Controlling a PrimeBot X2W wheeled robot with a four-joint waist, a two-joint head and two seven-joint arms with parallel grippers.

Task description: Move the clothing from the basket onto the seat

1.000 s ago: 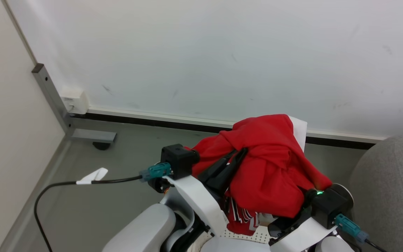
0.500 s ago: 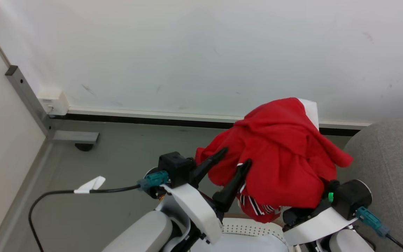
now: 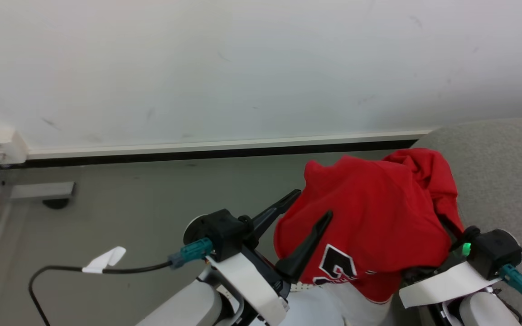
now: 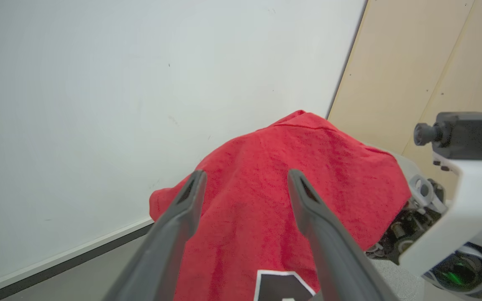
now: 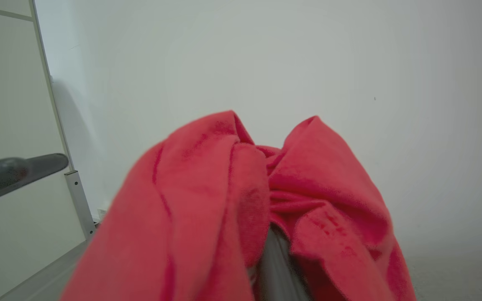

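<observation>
Crumpled red jersey [image 3: 379,208], long axis upright, number end lowest.

Bare indoor test room, lab-like.
Plain white wall [image 3: 243,68], black skirting [image 3: 197,155], grey floor [image 3: 129,199], beige partition panels [image 4: 412,62] on a metal post [image 5: 78,200]; a tagged cable [image 3: 143,268] trails.

Head: from above, facing forward and down at floor [image 3: 129,213], wall [image 3: 243,68] and shirt [image 3: 369,203].
Left wrist: close, along its fingers [image 4: 180,217] to shirt and wall.
Right wrist: closest, shirt right before the lens.
Shared: shirt, wall, in all three.
</observation>
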